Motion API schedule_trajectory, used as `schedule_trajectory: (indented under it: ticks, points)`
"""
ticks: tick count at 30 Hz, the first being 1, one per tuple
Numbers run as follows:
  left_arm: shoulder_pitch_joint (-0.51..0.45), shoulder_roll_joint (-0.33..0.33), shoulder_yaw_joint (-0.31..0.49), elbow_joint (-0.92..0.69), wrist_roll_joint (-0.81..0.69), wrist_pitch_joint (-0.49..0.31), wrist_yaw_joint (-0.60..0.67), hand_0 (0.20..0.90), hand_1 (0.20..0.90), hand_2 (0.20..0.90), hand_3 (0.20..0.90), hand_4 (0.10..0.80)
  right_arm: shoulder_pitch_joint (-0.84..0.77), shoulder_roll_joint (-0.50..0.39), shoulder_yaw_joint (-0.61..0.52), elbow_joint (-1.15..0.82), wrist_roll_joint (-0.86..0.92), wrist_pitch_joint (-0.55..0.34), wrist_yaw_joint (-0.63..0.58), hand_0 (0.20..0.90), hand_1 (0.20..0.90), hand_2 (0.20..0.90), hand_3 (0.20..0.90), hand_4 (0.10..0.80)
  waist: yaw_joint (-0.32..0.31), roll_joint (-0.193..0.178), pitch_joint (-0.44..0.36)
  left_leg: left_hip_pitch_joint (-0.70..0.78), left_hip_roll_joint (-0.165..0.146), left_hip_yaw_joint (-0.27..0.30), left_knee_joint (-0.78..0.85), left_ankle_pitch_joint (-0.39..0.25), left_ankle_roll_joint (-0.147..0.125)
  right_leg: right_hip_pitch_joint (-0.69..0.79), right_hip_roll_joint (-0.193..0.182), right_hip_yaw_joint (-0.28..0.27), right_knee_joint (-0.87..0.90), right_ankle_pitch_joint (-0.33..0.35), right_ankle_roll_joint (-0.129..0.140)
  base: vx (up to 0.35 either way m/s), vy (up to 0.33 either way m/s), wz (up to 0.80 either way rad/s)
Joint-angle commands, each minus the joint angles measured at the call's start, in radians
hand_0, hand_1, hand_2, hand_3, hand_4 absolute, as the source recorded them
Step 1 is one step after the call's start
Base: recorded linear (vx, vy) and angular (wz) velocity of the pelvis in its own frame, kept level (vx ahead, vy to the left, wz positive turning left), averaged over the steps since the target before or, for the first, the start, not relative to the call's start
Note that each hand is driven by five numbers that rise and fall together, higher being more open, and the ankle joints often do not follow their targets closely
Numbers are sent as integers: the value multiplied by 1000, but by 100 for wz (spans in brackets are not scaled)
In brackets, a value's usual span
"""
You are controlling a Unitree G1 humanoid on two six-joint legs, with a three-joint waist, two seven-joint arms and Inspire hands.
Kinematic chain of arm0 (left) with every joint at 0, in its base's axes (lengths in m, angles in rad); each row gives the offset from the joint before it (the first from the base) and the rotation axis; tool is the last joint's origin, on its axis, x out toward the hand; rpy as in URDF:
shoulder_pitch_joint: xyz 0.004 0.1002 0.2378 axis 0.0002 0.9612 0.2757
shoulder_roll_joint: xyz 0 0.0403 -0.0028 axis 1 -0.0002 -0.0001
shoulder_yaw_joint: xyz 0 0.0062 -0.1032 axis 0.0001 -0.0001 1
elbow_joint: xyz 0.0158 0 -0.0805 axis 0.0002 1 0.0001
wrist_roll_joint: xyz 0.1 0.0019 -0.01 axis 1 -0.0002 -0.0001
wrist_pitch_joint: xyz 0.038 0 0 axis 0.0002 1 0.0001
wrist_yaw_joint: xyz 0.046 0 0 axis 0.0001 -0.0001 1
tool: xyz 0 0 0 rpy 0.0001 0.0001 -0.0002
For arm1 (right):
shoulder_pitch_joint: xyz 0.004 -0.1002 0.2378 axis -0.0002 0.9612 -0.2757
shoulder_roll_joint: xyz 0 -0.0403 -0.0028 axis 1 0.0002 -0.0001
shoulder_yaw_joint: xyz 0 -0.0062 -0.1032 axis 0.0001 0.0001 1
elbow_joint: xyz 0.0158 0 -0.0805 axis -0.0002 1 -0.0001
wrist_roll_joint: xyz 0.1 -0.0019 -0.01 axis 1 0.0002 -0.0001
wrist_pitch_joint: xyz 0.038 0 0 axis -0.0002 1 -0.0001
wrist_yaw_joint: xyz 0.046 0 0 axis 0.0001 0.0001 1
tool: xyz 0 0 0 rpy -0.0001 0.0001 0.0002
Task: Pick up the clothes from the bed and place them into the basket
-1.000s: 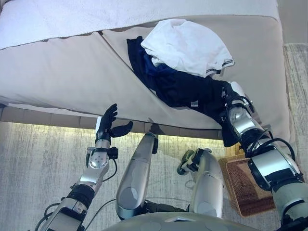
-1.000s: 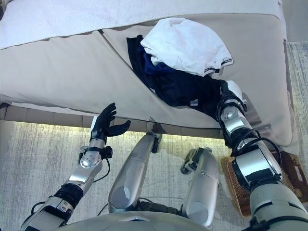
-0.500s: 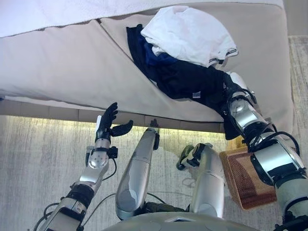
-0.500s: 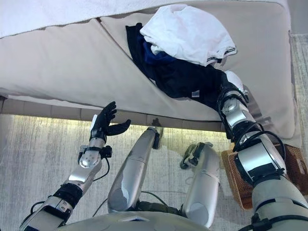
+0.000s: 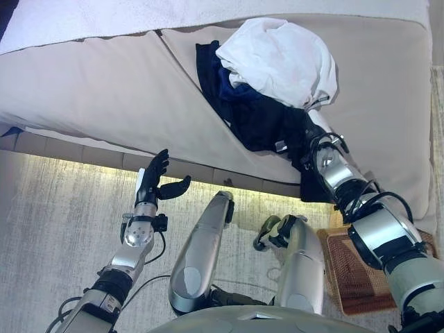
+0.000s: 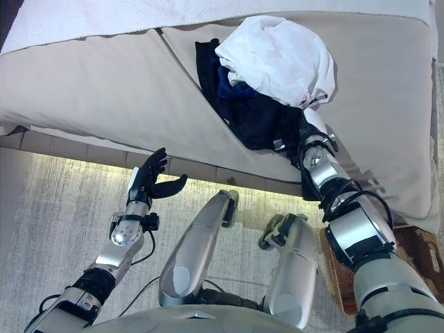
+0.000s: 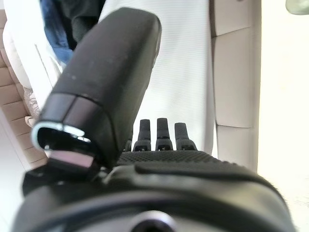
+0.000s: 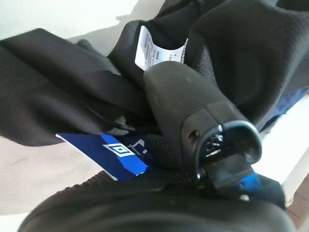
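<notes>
White-over-dark clothes [image 5: 267, 83] heaped on bed [image 5: 104, 90]; basket [image 5: 354, 281] floor-side.

1. Wide beige bed [image 5: 104, 90] across the upper part of the view, cushions split by a slanting seam.
2. White blanket [image 5: 83, 17] along its far edge.
3. Pale streaked grey carpet [image 5: 55, 236] below.
4. Strip of warm light under the bed's near edge.

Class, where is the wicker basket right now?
In the eye views the wicker basket sits on the floor at lower right, below the bed edge, partly hidden by the right arm.
</notes>
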Motion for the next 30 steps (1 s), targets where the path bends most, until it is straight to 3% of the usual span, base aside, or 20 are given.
schedule_trajectory:
  ticks: [1,9,10,16,19,24,25,28,30]
  points:
    - [7,18,-7,-85,19,-70,36,900,900,900,900,800,-42,-8,-18,-48,28,-66,-48,300,300,300,200,100,23,-4,-66,105,21,63,-17,-94,46,93,32,19,-90,104,18,46,-3,-11]
    - [9,8,-4,-62,27,-35,56,900,900,900,900,800,-2,-49,-42,-84,48,-20,-70,300,300,300,200,100,-7,-33,-133,249,71,79,-151,-62,26,250,63,19,-247,136,20,85,6,-13]
    - [6,7,-5,-59,29,-24,63,900,900,900,900,800,11,-60,-48,-102,52,-11,-63,300,300,300,200,100,-16,-40,-154,268,78,84,-197,-23,26,275,71,11,-301,168,13,87,-1,-14]
    - [8,3,0,-45,27,25,65,900,900,900,900,800,90,-104,-92,-164,136,-17,-43,300,300,300,200,100,-49,-73,-231,395,111,105,-353,28,4,417,116,10,-508,222,28,139,-25,-15]
    - [16,8,2,-45,25,45,61,900,900,900,900,800,123,-128,-124,-241,279,-29,36,300,300,300,200,100,-64,-84,-268,462,117,118,-457,54,-10,478,142,20,-626,254,43,143,-26,-8]
    - [16,16,14,-19,26,54,27,900,900,900,900,800,152,-113,-250,-296,876,-10,383,300,300,300,200,100,-78,-98,-328,554,107,130,-608,91,-29,564,176,29,-789,302,69,115,-34,-10]
    - [16,17,14,-18,26,55,26,900,900,900,900,800,152,-111,-257,-295,910,-4,403,300,300,300,200,100,-79,-99,-334,554,106,129,-615,97,-29,564,177,29,-796,307,69,98,-35,2]
    - [29,25,18,-15,30,64,0,900,900,900,900,800,173,-53,-355,-317,1227,115,585,300,300,300,200,100,-74,-98,-370,595,94,124,-692,121,-32,602,190,27,-857,328,84,114,-29,2]
    - [46,31,22,-24,31,65,-8,900,900,900,900,800,184,-35,-372,-361,1322,162,646,300,300,300,200,100,-72,-97,-385,610,92,120,-724,133,-32,613,195,27,-882,338,89,80,-22,4]
